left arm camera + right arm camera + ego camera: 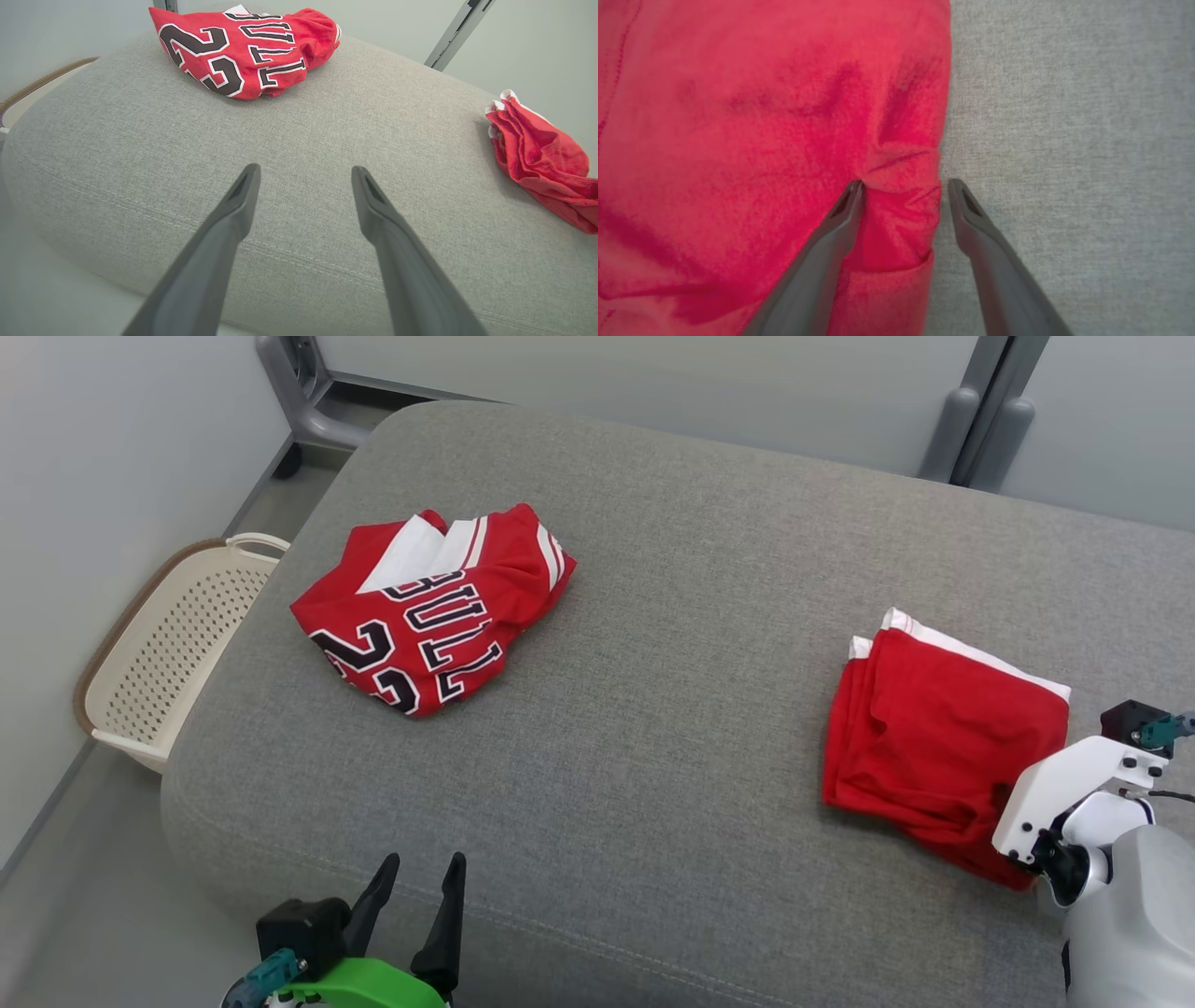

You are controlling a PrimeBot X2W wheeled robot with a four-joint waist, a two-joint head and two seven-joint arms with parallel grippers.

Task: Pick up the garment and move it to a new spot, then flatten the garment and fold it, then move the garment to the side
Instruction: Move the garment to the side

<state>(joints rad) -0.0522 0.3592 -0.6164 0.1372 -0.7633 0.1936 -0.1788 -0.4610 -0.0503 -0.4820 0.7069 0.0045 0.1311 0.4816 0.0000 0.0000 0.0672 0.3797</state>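
1. Cushion (672, 616): grey, upholstered, under both end effectors. Risk: the weave may drag at a fingertip pressed into it, so a closing finger could stall short of the cloth.

2. Basket (177, 644): cream, perforated, on the floor well beyond the left end effector's outer side. No risk judged.

3. Jersey (429, 607): red, lettered, crumpled, ahead of the left end effector and well apart from the right one. Unlikely to snag.

4. Garment (934, 728): red, white-trimmed, folded in layers, directly under the right end effector. Risk: the stack is loose, so a lift by one edge could let the lower layers sag and the fold fall open.

5. Right end effector (903, 184): jaws wide, holding nothing. One finger rests on the garment, the other on bare cushion just beside its edge, a puckered hem between them. Risk: the bite is shallow and may catch the top layer only, or slip off.

6. Left end effector (422, 863): jaws wide, empty, at the cushion's near edge. Too far to steady the garment.
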